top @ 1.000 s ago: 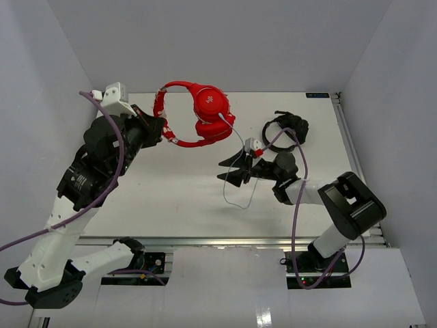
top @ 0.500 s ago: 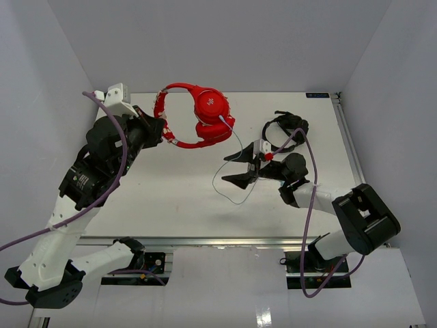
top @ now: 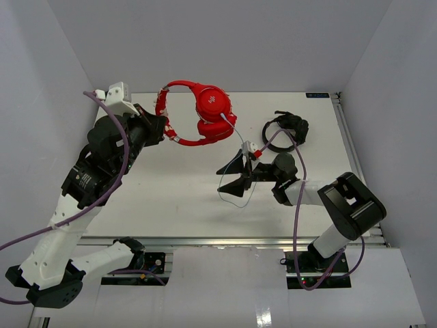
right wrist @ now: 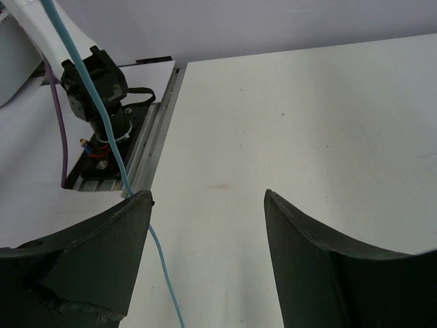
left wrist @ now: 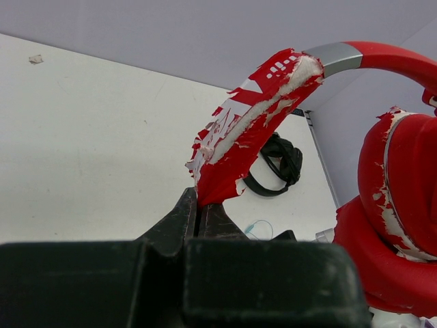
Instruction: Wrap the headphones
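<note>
Top and wrist views. The headphones (top: 199,117) sit near the far edge of the bench (top: 164,198), left of its middle, held up by the middle of the band. The left gripper (top: 162,130) is clamped tight on that part of the band, where the red covering is peeling to show white beneath (left wrist: 239,137); its fingers (left wrist: 181,219) meet with no gap. The cable (top: 234,198) leaves the upper earcup, runs toward the bench middle and hangs in a loop below the right gripper (top: 232,175). This gripper stands wide apart and grasps nothing; in its wrist view the cable (right wrist: 95,116) passes one finger's inner edge, and contact cannot be judged. The black headphones (top: 287,128) lie toward the far right corner.
</note>
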